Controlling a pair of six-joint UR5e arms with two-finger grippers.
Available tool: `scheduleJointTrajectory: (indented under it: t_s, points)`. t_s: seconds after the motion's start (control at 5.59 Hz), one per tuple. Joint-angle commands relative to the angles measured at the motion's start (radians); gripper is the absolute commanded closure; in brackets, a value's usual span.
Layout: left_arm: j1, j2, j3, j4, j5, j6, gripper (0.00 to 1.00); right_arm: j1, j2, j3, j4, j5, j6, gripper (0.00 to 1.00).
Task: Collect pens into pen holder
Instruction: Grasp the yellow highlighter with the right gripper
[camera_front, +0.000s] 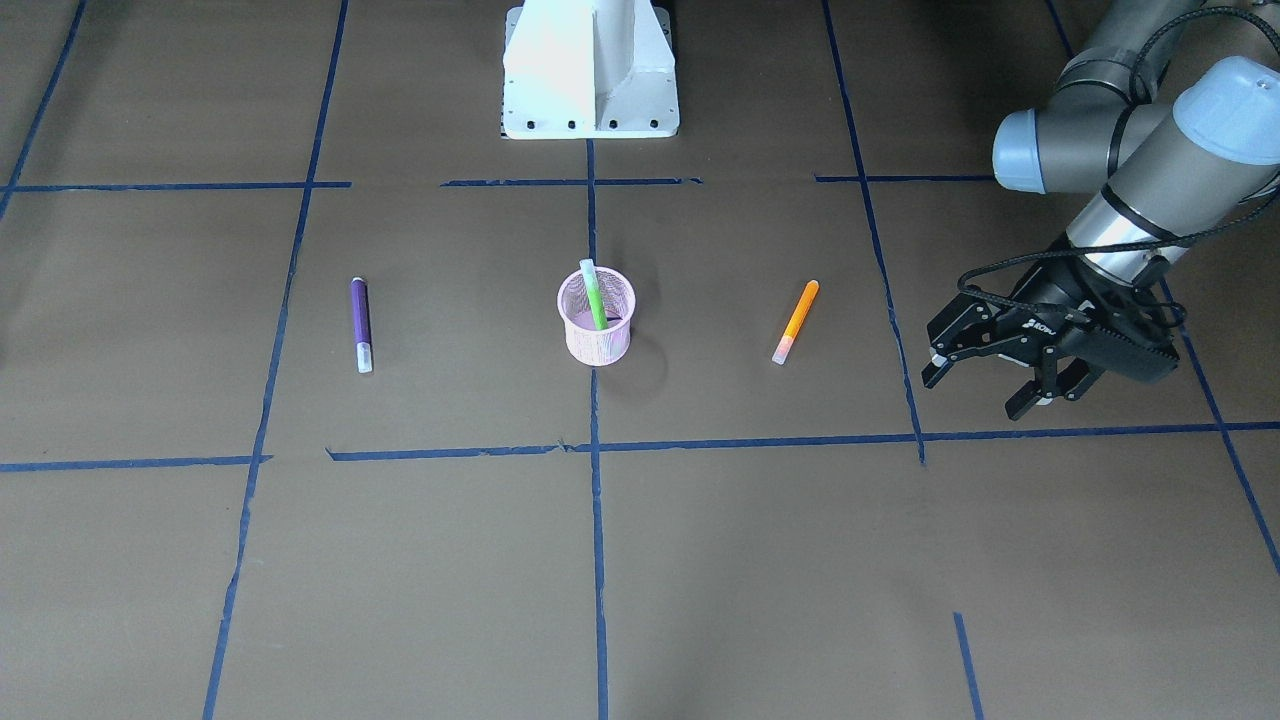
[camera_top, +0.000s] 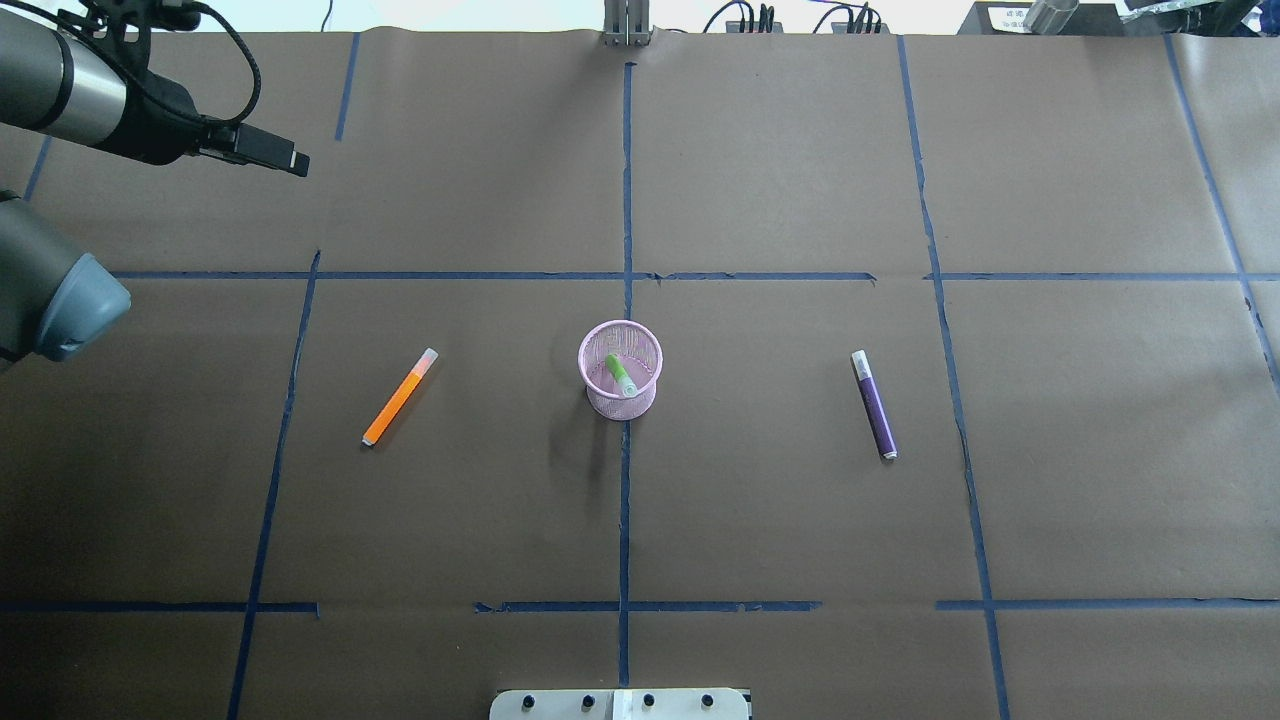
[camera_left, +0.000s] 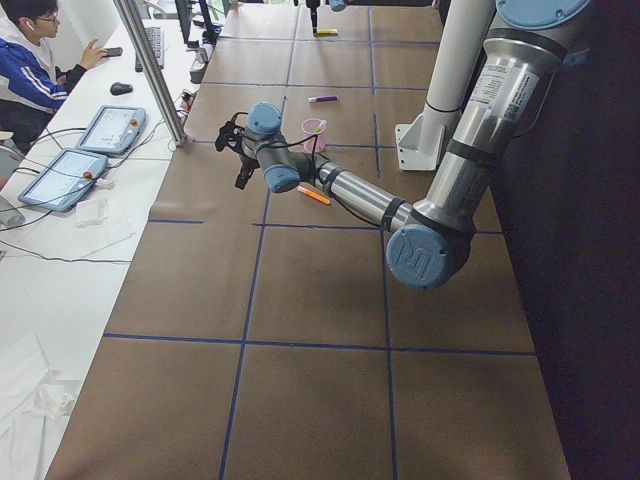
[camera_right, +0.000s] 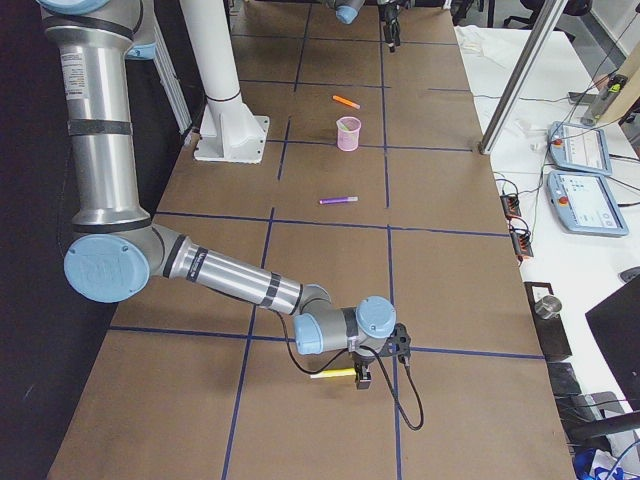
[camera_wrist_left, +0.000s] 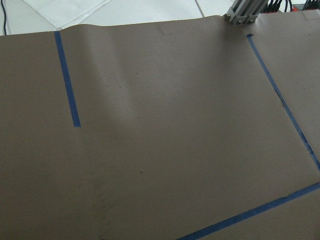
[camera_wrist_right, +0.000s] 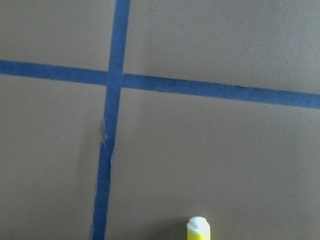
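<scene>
The pink mesh pen holder (camera_front: 597, 345) stands at the table's middle, also in the overhead view (camera_top: 598, 400), with the green pen (camera_front: 594, 295) leaning inside it. The orange pen (camera_front: 796, 321) and the purple pen (camera_front: 361, 323) lie flat on either side of it. My left gripper (camera_front: 975, 395) hangs open and empty above the table, off to the side of the orange pen. The yellow pen (camera_right: 335, 373) lies far off at the table's right end, and its tip shows in the right wrist view (camera_wrist_right: 198, 229). My right gripper (camera_right: 365, 377) hovers right by it; it is open.
The white robot base (camera_front: 590, 70) stands behind the holder. Blue tape lines (camera_front: 594, 450) cross the brown table cover. In the side views, tablets (camera_right: 575, 150), cables and a seated operator (camera_left: 35, 60) are on a white bench along the table's far edge.
</scene>
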Motion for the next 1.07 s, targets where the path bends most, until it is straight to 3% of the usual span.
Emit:
scheduleJointTrajectory:
  t_s: [0.0,0.18,0.36,0.54,0.72,0.89]
  points:
    - [0.002,0.003,0.0,-0.002,0.003,0.002,0.0,-0.005,-0.006,-0.017,0.0,-0.004,-0.003,0.02]
    - [0.003,0.003,0.002,-0.003,0.003,0.004,0.0,-0.005,-0.011,-0.02,0.0,-0.002,-0.003,0.09]
    - [0.006,0.002,0.0,-0.005,0.003,0.004,0.0,-0.005,-0.014,-0.02,0.0,-0.002,-0.003,0.22]
    - [0.006,0.002,0.002,-0.005,0.003,0.004,0.0,-0.005,-0.014,-0.019,0.0,-0.001,-0.001,0.49]
    - [0.006,0.002,0.002,-0.005,0.003,0.004,0.0,-0.005,-0.014,-0.02,-0.001,-0.002,-0.003,0.69]
    - [0.008,0.002,0.003,-0.005,0.003,0.004,0.0,-0.005,-0.014,-0.02,-0.001,-0.005,-0.003,0.8]
